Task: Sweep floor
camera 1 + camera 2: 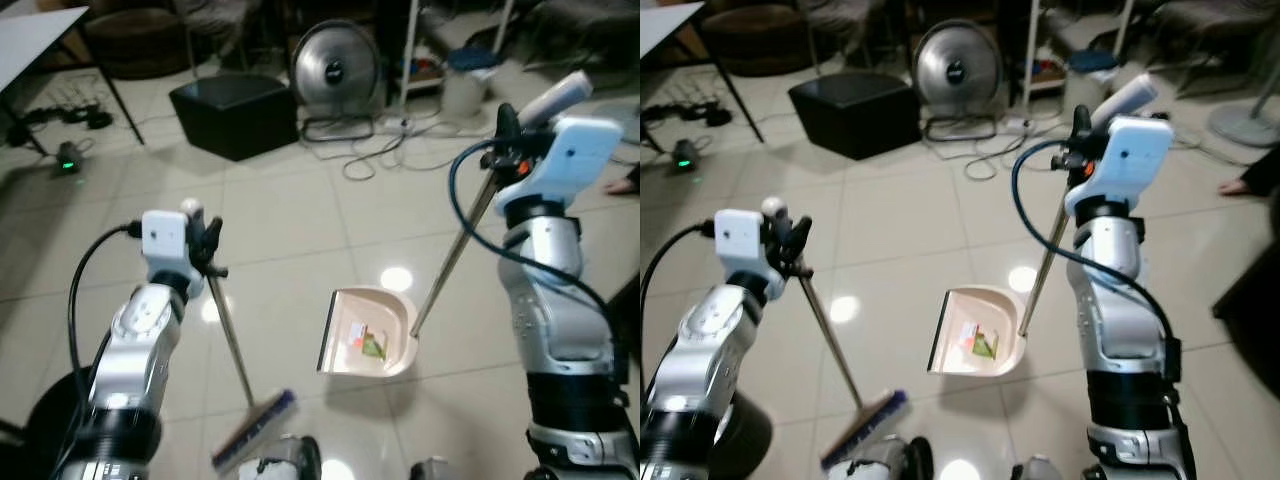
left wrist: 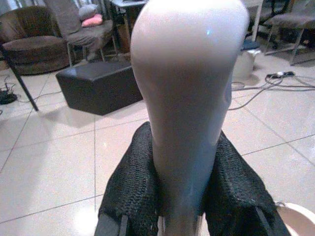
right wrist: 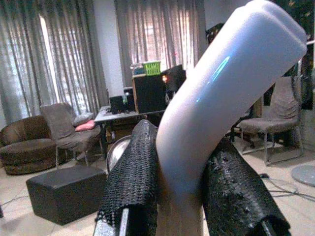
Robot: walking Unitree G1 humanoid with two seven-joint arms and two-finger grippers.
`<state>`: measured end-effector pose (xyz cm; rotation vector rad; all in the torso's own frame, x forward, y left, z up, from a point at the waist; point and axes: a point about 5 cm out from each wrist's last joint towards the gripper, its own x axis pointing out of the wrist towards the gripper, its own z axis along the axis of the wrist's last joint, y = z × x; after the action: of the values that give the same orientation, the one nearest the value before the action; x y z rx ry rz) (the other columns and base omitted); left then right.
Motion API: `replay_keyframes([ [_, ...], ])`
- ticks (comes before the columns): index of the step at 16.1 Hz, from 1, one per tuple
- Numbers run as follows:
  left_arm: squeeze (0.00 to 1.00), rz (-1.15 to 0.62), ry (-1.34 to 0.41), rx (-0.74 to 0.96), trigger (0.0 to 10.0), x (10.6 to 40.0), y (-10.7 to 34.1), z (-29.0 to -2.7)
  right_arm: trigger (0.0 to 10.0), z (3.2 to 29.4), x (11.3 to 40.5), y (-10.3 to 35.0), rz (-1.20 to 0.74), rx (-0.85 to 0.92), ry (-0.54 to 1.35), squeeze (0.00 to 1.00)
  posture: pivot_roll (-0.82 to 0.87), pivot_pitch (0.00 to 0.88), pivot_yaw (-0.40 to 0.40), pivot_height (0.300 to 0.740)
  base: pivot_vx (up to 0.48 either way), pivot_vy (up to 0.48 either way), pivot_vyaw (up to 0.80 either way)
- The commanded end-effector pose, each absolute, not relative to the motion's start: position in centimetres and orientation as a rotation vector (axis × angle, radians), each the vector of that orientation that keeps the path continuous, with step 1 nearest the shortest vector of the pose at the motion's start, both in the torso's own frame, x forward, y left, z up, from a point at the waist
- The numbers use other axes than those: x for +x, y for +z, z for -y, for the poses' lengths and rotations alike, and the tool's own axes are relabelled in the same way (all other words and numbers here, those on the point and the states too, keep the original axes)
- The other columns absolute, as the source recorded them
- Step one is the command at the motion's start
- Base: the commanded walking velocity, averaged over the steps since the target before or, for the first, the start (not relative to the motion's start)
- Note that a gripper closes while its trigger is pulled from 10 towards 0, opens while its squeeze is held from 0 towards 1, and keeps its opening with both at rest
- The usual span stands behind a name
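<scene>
A beige dustpan (image 1: pixel 368 332) is held above the pale tiled floor with a small orange and green scrap (image 1: pixel 366 345) inside it. Its long metal handle (image 1: pixel 455 250) rises up to my right gripper (image 1: pixel 507 135), which is shut on the handle's white grip (image 3: pixel 216 98). My left gripper (image 1: pixel 205 245) is shut on the white top (image 2: pixel 189 98) of a broom stick (image 1: pixel 228 335). The stick slants down to the broom head (image 1: pixel 255 430), with dark bristles, on the floor left of the dustpan.
A black ottoman (image 1: pixel 235 112) and a round floor fan (image 1: pixel 335 70) stand at the back, with cables (image 1: pixel 385 150) trailing across the tiles. A white table's corner (image 1: pixel 30 40) is at the far left. Someone's foot (image 1: pixel 622 183) shows at the right edge.
</scene>
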<state>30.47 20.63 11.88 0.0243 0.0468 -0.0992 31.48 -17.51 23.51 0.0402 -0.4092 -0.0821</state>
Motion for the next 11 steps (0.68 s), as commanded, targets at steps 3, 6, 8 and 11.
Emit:
replay_keyframes([
  [3, 0.00, 0.012, -0.069, 0.091, 10.0, 29.4, 13.2, -21.2, 10.0, 17.0, 30.9, 25.0, 0.419, 0.098, -0.036, 0.00, 0.00, 0.000, 0.083, 0.740, 0.000, 0.000, 0.27],
  [6, 0.00, 0.006, -0.062, 0.144, 10.0, 27.8, 13.3, -21.3, 10.0, 17.1, 30.5, 26.0, 0.410, 0.136, -0.015, 0.00, 0.02, 0.000, 0.076, 0.740, 0.000, 0.000, 0.80],
  [8, 0.00, -0.006, -0.091, 0.146, 10.0, 27.3, 13.4, -20.8, 10.0, 17.4, 30.3, 26.6, 0.416, 0.155, -0.018, 0.00, 0.02, 0.000, 0.088, 0.740, 0.000, 0.000, 0.80],
  [11, 0.00, -0.008, -0.110, 0.142, 10.0, 27.0, 13.4, -20.3, 10.0, 17.5, 30.1, 27.0, 0.418, 0.163, -0.024, 0.00, 0.01, 0.000, 0.093, 0.740, 0.000, 0.000, 0.80],
])
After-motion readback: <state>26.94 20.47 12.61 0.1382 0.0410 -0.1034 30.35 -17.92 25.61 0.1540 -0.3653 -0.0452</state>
